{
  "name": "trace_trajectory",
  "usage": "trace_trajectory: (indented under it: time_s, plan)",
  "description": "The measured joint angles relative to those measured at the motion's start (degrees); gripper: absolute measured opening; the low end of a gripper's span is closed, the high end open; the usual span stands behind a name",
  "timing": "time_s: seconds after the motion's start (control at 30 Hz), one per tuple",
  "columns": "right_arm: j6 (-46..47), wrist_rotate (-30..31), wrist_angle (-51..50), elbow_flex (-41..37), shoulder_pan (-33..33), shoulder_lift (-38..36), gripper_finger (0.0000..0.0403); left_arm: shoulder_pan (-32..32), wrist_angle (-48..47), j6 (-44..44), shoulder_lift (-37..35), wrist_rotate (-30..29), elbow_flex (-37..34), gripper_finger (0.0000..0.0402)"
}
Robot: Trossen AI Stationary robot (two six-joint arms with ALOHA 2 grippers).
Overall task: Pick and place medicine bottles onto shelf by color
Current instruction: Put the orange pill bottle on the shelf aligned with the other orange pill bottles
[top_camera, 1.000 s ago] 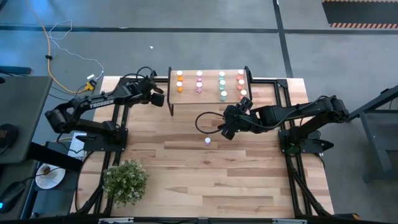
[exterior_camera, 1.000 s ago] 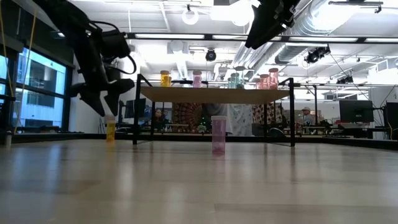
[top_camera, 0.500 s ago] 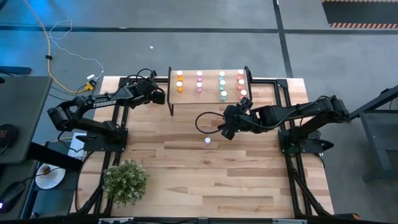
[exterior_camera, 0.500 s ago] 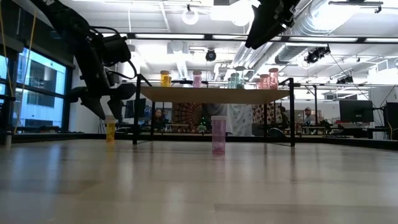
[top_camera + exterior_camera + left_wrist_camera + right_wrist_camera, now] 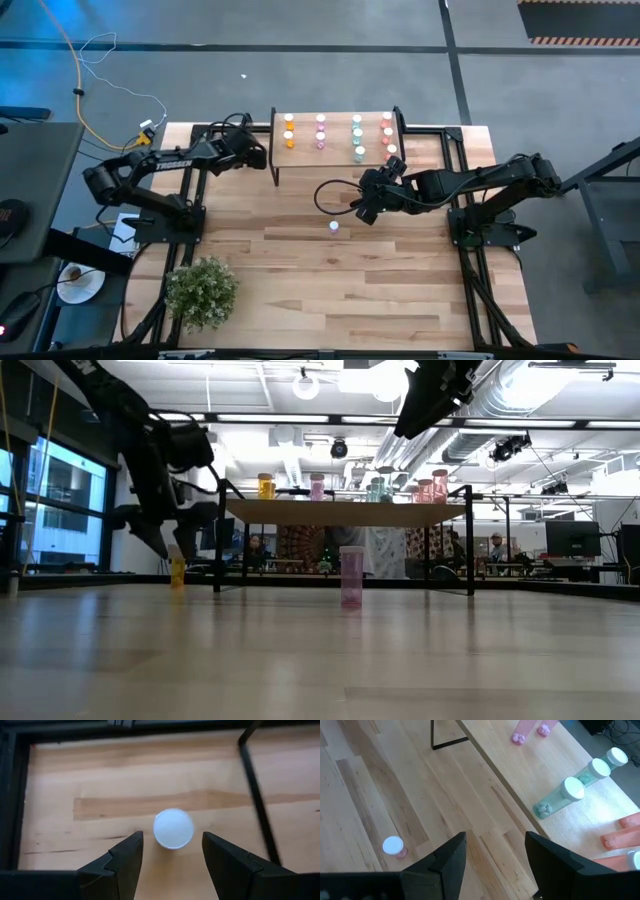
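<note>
table (image 5: 300, 270): pink bottle (image 5: 333, 226), plant (image 5: 202, 290), shelf (image 5: 338, 150) | shelf: bottle rows (image 5: 322, 132)

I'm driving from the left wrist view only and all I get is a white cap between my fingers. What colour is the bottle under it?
Observer: Orange. The low view shows the orange bottle standing on the table just left of the shelf.
Operator: Is my gripper around it yet?
Observer: No. In the low view the left gripper hangs open above the bottle, not at its sides.
Operator: Where do the orange ones go?
Observer: The high view shows the orange bottles on the shelf in its leftmost column.
Operator: Is the other arm in my way?
Observer: No. The right gripper is open near the table's middle, by a pink bottle.
</note>
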Motion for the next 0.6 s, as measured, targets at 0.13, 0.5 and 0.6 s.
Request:
trace_trajectory:
  time_s: [0.13, 0.5, 0.6]
  plan:
    - [-0.02, 0.0, 0.0, 0.0, 0.0, 0.0, 0.0195, 0.0, 1.68, -0.57, 3.96, -1.25, -0.02, 0.0193]
    - [0.0, -0.83, -0.14, 0.0, 0.0, 0.0, 0.0195, 0.0, 6.03, -0.84, 9.24, -2.96, -0.02, 0.0192]
    - [0.0, -0.83, -0.15, 0.0, 0.0, 0.0, 0.0195, 0.0, 5.17, 0.05, 9.42, -3.82, -0.03, 0.0184]
